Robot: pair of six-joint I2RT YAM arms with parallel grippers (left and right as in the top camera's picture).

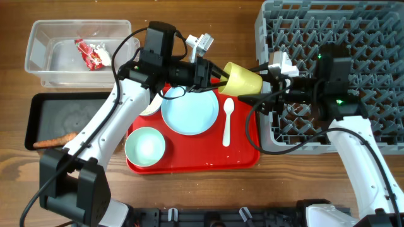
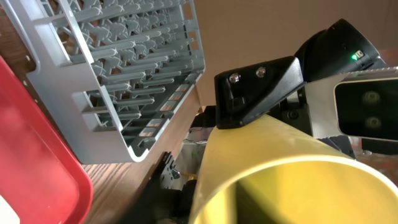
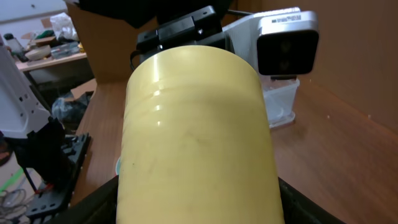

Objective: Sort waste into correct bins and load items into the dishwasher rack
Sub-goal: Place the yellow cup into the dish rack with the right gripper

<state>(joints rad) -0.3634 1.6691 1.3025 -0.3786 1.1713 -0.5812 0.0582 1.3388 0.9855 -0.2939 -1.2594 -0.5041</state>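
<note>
- Overhead: yellow cup [image 1: 243,79] is held in the air on its side, above the right edge of the red tray [image 1: 189,165]. Mouth is turned twd the left gripper [image 1: 219,74], base twd the right gripper [image 1: 266,85].
- Left gripper is opening at the cup rim. Right gripper is set fairly wide about the base end, so the cup is gripped from that side.
- Rack [image 1: 379,38] is noted at right rear, just beside the red tray, apart from the cup.
- Clear tub [image 1: 44,63] at left rear holds the red wrapper [image 1: 91,53]. Black tray [image 1: 69,116] in front of it holds the carrot piece [image 1: 53,142].
- On the red tray are found: blue plate [image 1: 189,112], white spoon [image 1: 228,120] to its right, mint bowl [image 1: 145,146] at front left, and pale bowl [image 1: 150,107], partly hidden under the left arm.
- Left wrist: cup mouth fills the lower right. One right-gripper finger [image 2: 255,93] is laid on the outer wall. Own fingers cannot be made out.
- Right wrist: cup wall fills the centre and is flanked low down by dark fingers [image 3: 93,205]. Left gripper is seen beyond the far end.
</note>
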